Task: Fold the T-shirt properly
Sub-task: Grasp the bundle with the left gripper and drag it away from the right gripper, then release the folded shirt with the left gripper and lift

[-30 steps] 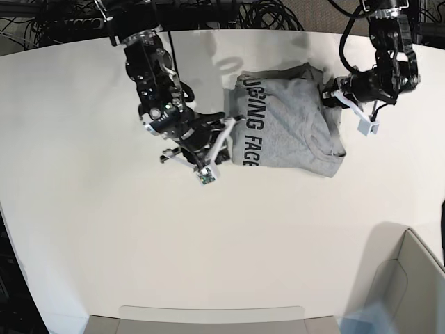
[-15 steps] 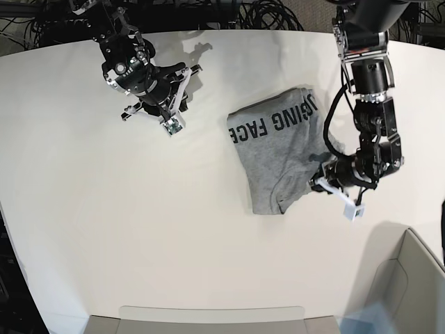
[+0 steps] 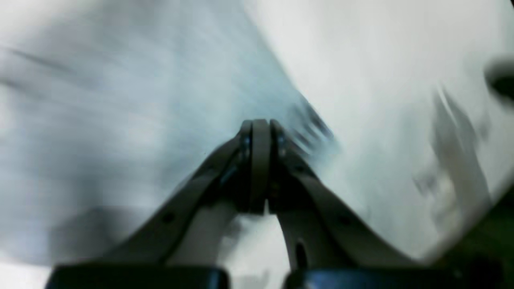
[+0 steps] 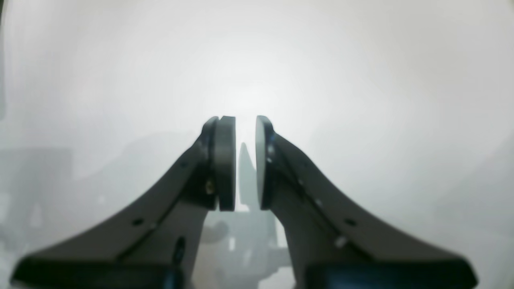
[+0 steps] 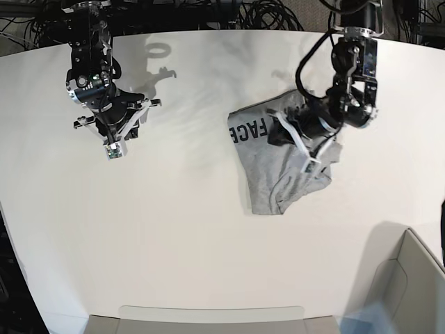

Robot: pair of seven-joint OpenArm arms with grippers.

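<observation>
The heather-grey T-shirt (image 5: 274,174) lies as a folded bundle right of the table's centre, with black letters "FACE" (image 5: 247,130) along its upper left edge. My left gripper (image 5: 278,133) reaches leftward over the shirt's upper part and covers the rest of the print. In the left wrist view its jaws (image 3: 260,124) are pressed shut over blurred grey cloth (image 3: 120,100); I cannot tell whether any cloth is pinched. My right gripper (image 5: 125,125) hangs far to the left over bare table, its jaws (image 4: 245,120) a narrow gap apart with nothing between them.
The white table (image 5: 174,229) has a cardboard box (image 5: 410,278) at its lower right corner and a grey tray (image 5: 208,316) at its near edge. Black cables (image 5: 264,14) lie beyond the far edge.
The left gripper dragged the shirt's right side round, turning it, then swung from its lower right corner up over the print. The right gripper drew away to the far left.
</observation>
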